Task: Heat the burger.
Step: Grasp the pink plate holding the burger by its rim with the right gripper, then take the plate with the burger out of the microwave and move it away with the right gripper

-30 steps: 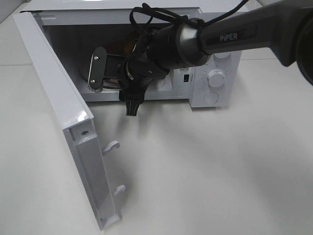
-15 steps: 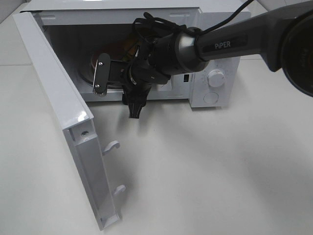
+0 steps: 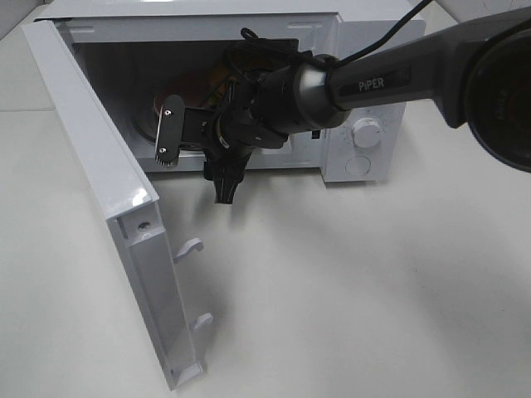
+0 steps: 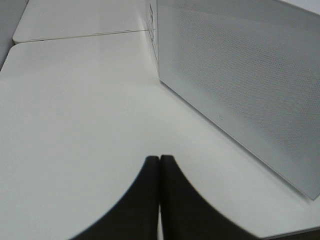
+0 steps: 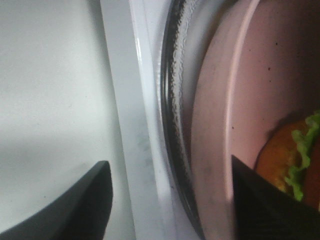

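The right gripper (image 3: 178, 133) hangs at the mouth of the microwave (image 3: 365, 50) with its jaws spread wide and the near rim of the plate between them, not yet gripped. Just past it, inside the cavity, the burger (image 5: 295, 160) sits on a pink plate (image 5: 220, 130) on the glass turntable (image 5: 172, 100). To my eye the plate is not yet settled, so the job now is to close on its rim and adjust it further in before a clean exit: draw straight back, jaws clear of the plate rim and front sill, then swing the open door (image 3: 108, 191) shut. The left gripper (image 4: 159, 170) rests pinched closed, empty, over the counter (image 4: 75, 100) beside the door.
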{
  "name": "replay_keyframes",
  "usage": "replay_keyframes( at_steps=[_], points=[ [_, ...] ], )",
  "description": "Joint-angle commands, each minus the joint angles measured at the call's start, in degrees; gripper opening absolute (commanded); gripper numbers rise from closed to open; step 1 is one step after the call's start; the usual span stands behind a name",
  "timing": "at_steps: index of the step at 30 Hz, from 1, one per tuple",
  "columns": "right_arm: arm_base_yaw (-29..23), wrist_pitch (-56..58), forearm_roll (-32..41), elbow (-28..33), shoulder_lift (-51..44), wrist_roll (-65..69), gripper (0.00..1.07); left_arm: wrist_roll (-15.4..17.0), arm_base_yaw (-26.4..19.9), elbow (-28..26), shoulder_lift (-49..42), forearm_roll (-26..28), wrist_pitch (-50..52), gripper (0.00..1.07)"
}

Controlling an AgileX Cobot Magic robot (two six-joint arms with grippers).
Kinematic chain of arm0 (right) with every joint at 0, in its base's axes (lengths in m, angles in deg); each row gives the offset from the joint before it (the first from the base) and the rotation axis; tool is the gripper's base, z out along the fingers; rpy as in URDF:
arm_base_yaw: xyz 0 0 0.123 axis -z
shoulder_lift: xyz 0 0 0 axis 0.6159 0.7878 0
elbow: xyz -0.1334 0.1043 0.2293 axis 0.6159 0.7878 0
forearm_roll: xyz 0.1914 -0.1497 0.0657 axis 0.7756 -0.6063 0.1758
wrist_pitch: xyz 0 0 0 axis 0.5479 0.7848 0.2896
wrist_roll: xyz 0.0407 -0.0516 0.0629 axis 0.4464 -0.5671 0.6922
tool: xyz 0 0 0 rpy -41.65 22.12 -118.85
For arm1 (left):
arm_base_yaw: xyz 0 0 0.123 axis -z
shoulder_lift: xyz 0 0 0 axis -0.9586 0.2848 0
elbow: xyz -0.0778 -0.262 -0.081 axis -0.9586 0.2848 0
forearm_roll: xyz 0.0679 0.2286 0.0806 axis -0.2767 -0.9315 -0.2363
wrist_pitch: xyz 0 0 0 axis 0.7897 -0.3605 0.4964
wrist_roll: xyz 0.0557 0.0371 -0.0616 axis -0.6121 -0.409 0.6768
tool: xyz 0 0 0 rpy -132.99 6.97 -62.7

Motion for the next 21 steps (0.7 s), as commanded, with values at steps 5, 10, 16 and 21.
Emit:
replay_keyframes(
  at_steps=[5,10,16,21],
  points=[
    [0.1,0.9,0.3,0.0,1.4,0.2,0.46,-0.2,-0.2,0.2,-0.5,0.1,0.5,0.00],
    [0.1,1.5,0.3,0.0,1.4,0.2,0.24,-0.2,-0.2,0.2,-0.5,0.1,0.5,0.00],
    [0.1,3.5,0.3,0.0,1.4,0.2,0.00,-0.2,-0.2,0.2,-0.5,0.1,0.5,0.00],
    [0.1,3.7,0.3,0.0,1.3,0.2,0.00,-0.2,-0.2,0.2,-0.5,0.1,0.5,0.00]
  ],
)
